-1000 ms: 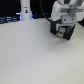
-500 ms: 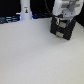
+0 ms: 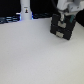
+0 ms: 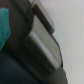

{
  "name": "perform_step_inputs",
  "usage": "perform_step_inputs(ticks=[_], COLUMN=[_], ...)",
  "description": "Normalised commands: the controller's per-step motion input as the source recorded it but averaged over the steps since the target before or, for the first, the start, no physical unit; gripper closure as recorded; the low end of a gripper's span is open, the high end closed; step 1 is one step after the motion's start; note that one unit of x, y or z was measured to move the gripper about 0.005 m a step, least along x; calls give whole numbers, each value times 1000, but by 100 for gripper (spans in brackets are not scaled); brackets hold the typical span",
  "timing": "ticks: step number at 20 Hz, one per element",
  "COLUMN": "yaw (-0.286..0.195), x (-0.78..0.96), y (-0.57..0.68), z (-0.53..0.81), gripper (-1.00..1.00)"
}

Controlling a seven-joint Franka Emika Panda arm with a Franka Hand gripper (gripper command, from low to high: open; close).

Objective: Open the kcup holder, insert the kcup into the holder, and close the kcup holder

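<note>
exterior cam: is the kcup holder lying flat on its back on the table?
No. The kcup holder stands upright at the back of the table, both handled drawer fronts facing the camera.

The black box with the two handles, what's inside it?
The kcup holder shows two closed drawer fronts with pale handles. Whatever is inside is hidden. The gripper is at the top drawer's handle.
</note>
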Motion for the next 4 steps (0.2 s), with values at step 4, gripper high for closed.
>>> perform_step_inputs(ticks=[4], yaw=[-4], x=[23], y=[3], z=[9], gripper=[-100])
